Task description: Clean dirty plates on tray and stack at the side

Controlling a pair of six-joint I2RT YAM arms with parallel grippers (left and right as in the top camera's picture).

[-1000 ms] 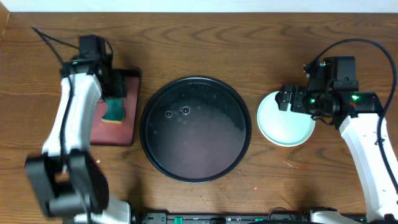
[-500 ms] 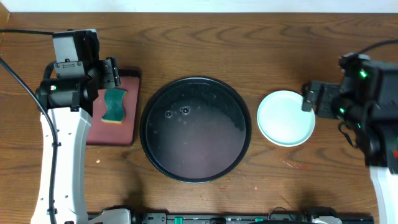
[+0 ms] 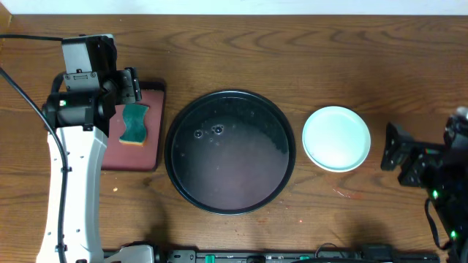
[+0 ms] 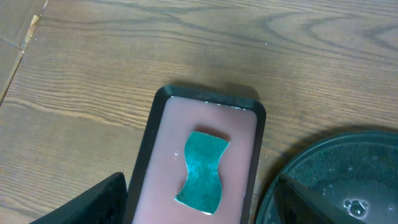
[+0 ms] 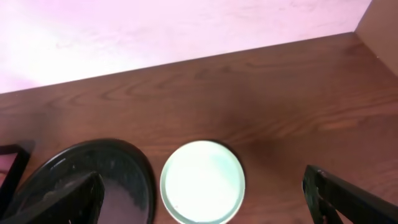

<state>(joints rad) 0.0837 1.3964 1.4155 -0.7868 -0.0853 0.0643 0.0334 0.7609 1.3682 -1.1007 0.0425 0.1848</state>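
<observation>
The black tray (image 3: 234, 175) sits at the table's middle, holding only a few water drops; it also shows in the left wrist view (image 4: 336, 186) and the right wrist view (image 5: 93, 174). A pale mint-blue plate (image 3: 336, 138) lies on the table right of the tray, clean on top (image 5: 203, 182). Any plates beneath it are hidden, and no yellow plate shows. My left gripper (image 3: 130, 86) is open and empty above the green sponge (image 4: 203, 172). My right gripper (image 3: 397, 150) is open and empty, to the right of the plate.
A green sponge (image 3: 134, 125) lies on a small rectangular dark-red tray (image 3: 150, 146) left of the black tray. The pale back wall runs behind the table in the right wrist view (image 5: 186, 31).
My right gripper has pulled away from the mint plate toward the lower right. My left arm lifted off the sponge earlier and has held still since.
</observation>
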